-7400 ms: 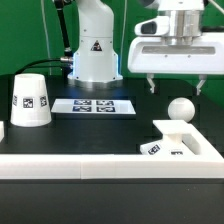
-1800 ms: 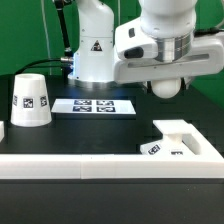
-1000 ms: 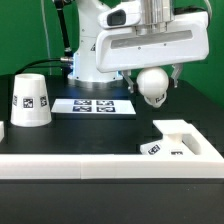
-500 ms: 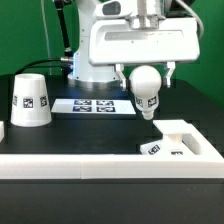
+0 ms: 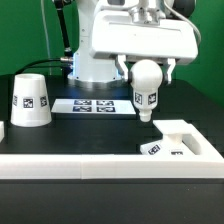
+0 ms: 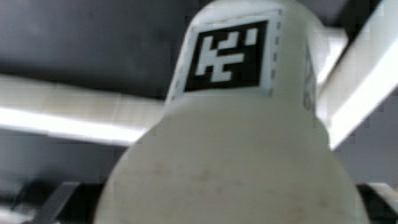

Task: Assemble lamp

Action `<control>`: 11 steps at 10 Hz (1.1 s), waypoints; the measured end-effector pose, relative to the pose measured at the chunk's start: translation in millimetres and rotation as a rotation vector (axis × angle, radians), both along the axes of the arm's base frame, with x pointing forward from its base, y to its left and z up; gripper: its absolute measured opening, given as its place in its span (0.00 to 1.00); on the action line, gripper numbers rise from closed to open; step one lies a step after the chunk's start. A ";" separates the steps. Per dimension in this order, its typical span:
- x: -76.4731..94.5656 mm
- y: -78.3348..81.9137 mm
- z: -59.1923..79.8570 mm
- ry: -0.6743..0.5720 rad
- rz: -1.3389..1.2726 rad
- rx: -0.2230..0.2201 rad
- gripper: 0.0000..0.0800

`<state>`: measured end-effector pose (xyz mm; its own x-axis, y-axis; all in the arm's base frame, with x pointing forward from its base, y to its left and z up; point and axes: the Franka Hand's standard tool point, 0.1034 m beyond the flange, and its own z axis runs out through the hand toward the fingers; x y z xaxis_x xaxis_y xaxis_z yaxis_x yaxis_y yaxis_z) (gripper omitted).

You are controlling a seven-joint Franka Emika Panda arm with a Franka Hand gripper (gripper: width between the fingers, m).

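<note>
Presently, item one: the bulb (image 5: 146, 97), ball head clenched in the gripper (image 5: 146, 78), stem hanging down, held in the air just above the base (image 5: 188, 142), at its edge on the exterior view's left. We judge it should shift toward the exterior view's right, over the middle of the base, with the stem plumb, then descend gently. Item two: the shade (image 5: 30, 100) and the marker board (image 5: 94, 105) lie well apart from it, obstructing nothing.

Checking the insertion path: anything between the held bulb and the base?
Nothing visible. The gripper holds the bulb stem-down, its tip in the air beside the base, at its edge on the exterior view's left. The shade and marker board sit further left, out of the way.
</note>
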<state>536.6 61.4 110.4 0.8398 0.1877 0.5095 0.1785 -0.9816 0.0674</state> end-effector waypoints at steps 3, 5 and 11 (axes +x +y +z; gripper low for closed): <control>3.7 4.4 2.4 -0.017 0.065 -0.035 0.72; 20.0 12.0 12.9 -0.032 0.118 -0.054 0.72; 28.4 12.5 16.3 -0.026 0.123 -0.051 0.72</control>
